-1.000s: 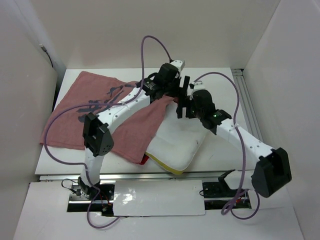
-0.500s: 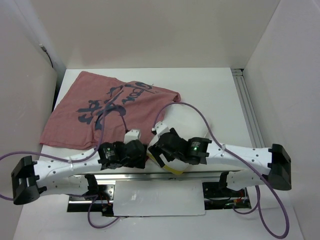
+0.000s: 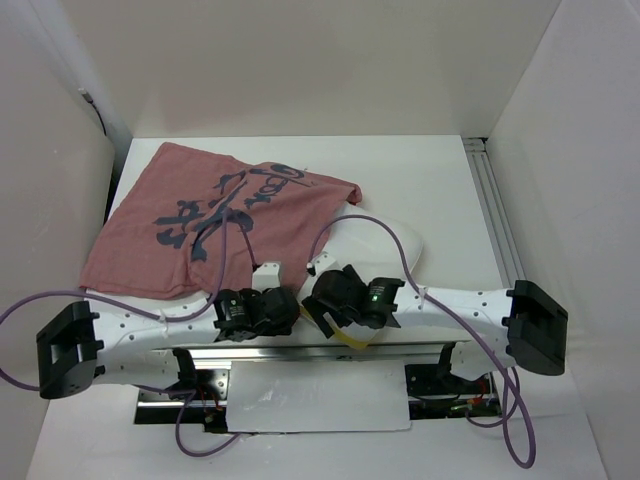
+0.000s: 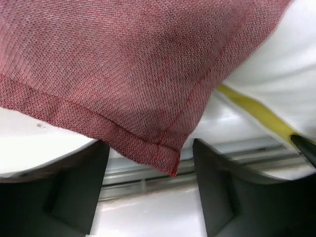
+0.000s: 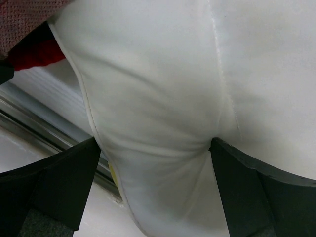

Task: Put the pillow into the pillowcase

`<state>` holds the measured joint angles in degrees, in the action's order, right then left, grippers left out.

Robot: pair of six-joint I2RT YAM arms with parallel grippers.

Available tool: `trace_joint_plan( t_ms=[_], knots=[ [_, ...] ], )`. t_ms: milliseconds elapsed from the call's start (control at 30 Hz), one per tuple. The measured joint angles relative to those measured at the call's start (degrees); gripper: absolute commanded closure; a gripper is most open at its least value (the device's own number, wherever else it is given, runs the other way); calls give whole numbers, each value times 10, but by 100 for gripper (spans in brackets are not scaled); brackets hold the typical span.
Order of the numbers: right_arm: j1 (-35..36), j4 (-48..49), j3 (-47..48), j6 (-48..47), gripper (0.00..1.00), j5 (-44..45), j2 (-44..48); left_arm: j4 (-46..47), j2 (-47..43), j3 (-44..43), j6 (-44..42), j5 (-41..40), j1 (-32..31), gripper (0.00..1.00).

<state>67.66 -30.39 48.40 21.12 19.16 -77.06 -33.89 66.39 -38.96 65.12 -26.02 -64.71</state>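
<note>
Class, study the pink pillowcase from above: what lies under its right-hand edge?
The white pillow lies partly under that edge of the pillowcase; its yellow piping shows just past the cloth. How far the pillow reaches underneath is covered.

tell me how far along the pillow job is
Done: little. The pillowcase lies spread out and only overlaps the left side of the pillow, which mostly shows bare. In hand: both arms are low in front, the left gripper open around the pillowcase's hem corner, the right gripper open astride the pillow's corner. Left: grip, open the case, slide the pillow fully in.
</note>
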Motion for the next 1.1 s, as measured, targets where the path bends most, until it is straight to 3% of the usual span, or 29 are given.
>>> trace_joint_plan(
  t_ms=[67, 100, 133, 167, 200, 267, 300, 467, 733, 933, 1100],
  knots=[
    [-10, 15, -7, 0, 5, -9, 0, 8, 16, -5, 0, -8, 0, 56],
    [-12, 19, -9, 0, 8, -11, 0, 12, 25, -6, 1, -10, 0, 85],
    [-12, 23, -10, -1, 12, -12, 0, 15, 36, -8, 3, -14, 0, 100],
    [-13, 27, -12, -2, 19, -14, 0, 16, 46, -11, 1, -18, 0, 100],
    [-13, 30, -12, -3, 47, -14, 0, 14, 58, -15, 0, -21, 0, 100],
    [-13, 44, -13, -8, 84, -13, -1, 12, 78, -25, -1, -25, -1, 100],
    [-15, 52, -13, -12, 97, -14, -1, 10, 84, -30, -2, -26, -3, 100],
    [-17, 100, -13, -14, 100, -14, 1, 10, 66, -50, -20, -41, -37, 100],
    [-20, 215, -20, -40, 100, -11, 54, 92, -69, -55, -113, -12, -73, 100],
    [-56, 384, -116, -42, 100, -19, 132, 126, -82, -74, -176, 36, -95, 100],
    [-72, 502, -191, -25, 100, -56, 106, 137, -82, -85, -215, 82, -97, 100]
  ],
)
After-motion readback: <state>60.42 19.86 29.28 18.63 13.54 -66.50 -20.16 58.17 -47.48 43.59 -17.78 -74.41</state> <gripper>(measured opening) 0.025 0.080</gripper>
